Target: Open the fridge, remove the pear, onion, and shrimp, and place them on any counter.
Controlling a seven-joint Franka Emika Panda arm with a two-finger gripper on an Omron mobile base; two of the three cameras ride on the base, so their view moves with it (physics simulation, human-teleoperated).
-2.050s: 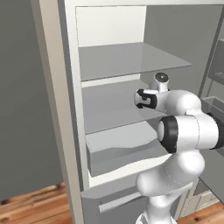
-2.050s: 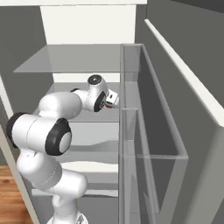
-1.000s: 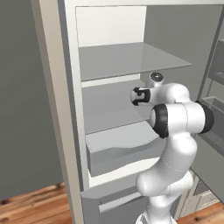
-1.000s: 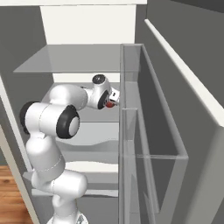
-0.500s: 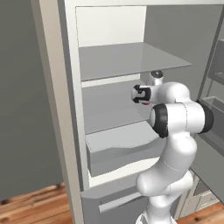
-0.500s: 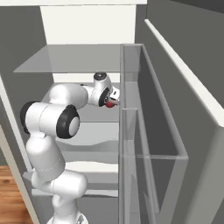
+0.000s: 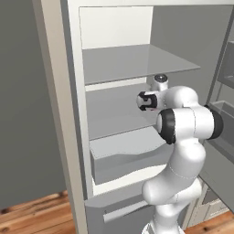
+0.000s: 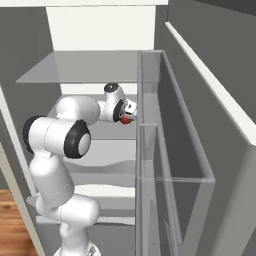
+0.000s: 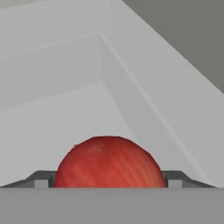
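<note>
I saw that the gripper point(image 8: 127, 116) had narrowed a little in the last second, and in the hand view the onion point(image 9: 108, 162) sat exactly between the two fingers point(image 9: 40, 179), which stood wide and right beside its flanks. Whether they already pressed on it I could not tell; the onion is about as wide as the gripper, so I judged this as the start of the grasp and not a finished one. The onion was on the middle shelf point(image 7: 114, 114) of the open fridge point(image 7: 59, 114), toward the right side wall and not far from the back corner; in the right base view I saw it as a red spot point(image 8: 125, 120) under the hand. Compared with two seconds before, the forearm had swung up and the hand had gone a bit deeper over the shelf, so the onion came in between the fingers. For the task this meant the first of the three items was about to be taken; nothing was on the counter yet, I judged. The pear and the shrimp I could not find in these pictures.
</note>
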